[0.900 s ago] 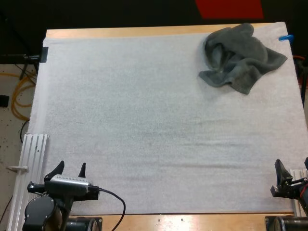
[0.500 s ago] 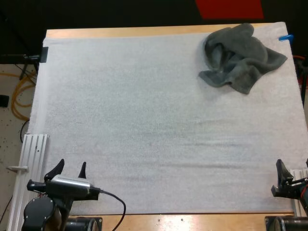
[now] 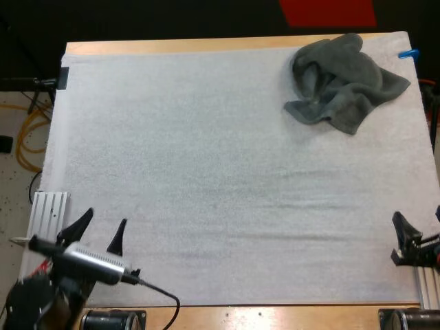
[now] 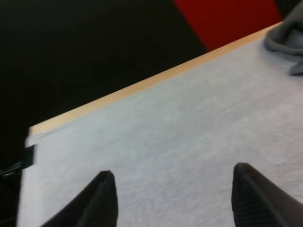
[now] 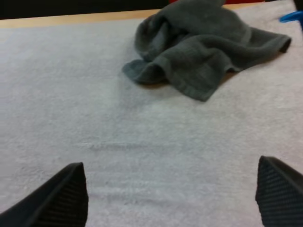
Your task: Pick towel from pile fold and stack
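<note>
Starting at the left gripper (image 3: 103, 225): fingers spread apart, nothing between them, bare white mat (image 3: 206, 172) underneath, metal rail (image 3: 49, 206) just beside it on the outer side. Across to the right gripper (image 3: 416, 224): also spread wide, empty, high over the mat's edge. Crumpled grey-green towel (image 3: 344, 82) well ahead of it, by the wooden table's (image 3: 179, 45) far edge, dark space beyond.

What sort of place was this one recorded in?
Probably a robot lab bench: wooden table under a white mat, a crumpled towel, left gripper and right gripper open at the near edge.
</note>
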Available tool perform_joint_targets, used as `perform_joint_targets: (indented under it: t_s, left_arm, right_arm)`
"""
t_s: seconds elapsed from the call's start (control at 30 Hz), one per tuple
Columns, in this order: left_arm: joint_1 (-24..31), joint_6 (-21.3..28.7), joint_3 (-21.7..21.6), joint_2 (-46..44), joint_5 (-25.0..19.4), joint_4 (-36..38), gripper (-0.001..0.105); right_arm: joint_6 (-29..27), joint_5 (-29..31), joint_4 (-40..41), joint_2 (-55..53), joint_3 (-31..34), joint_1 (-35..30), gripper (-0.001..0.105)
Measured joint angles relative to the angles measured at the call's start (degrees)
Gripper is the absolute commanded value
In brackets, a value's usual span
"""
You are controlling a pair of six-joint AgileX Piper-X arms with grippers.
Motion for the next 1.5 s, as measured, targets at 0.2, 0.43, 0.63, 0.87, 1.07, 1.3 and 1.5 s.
perform_joint_targets:
  t_s: [0.2,0.43,0.63,0.87,1.07,1.3,1.5]
  left_arm:
    - [-5.8,0.0,-5.3,9.8,5.1,-0.2,0.051]
    - [-12.3,0.0,-9.4,20.5,6.8,-0.3,0.051]
    - [-12.8,0.0,-10.4,25.3,6.8,-1.1,0.051]
    - [-12.8,0.0,-10.4,26.8,6.9,-5.2,0.051]
    - [-12.8,0.0,-10.4,28.5,6.9,-6.9,0.051]
    - [-12.8,0.0,-10.4,29.7,7.7,-6.9,0.051]
    - [-12.8,-1.6,-10.4,29.6,9.5,-6.9,0.051]
  right_arm:
    - [-3.7,-7.6,-0.4,8.6,-5.8,0.0,0.071]
    - [-8.5,-9.6,-4.7,18.1,-10.1,0.0,0.071]
    - [-8.5,-9.8,-12.6,29.7,-13.1,0.0,0.071]
    - [-6.4,-6.2,-19.9,48.8,-19.5,1.8,0.071]
    - [-0.1,3.3,-23.4,63.0,-25.8,7.6,0.071]
    - [11.4,8.1,-23.5,77.9,-31.7,10.4,0.071]
    - [17.6,8.2,-24.6,87.5,-35.2,10.4,0.071]
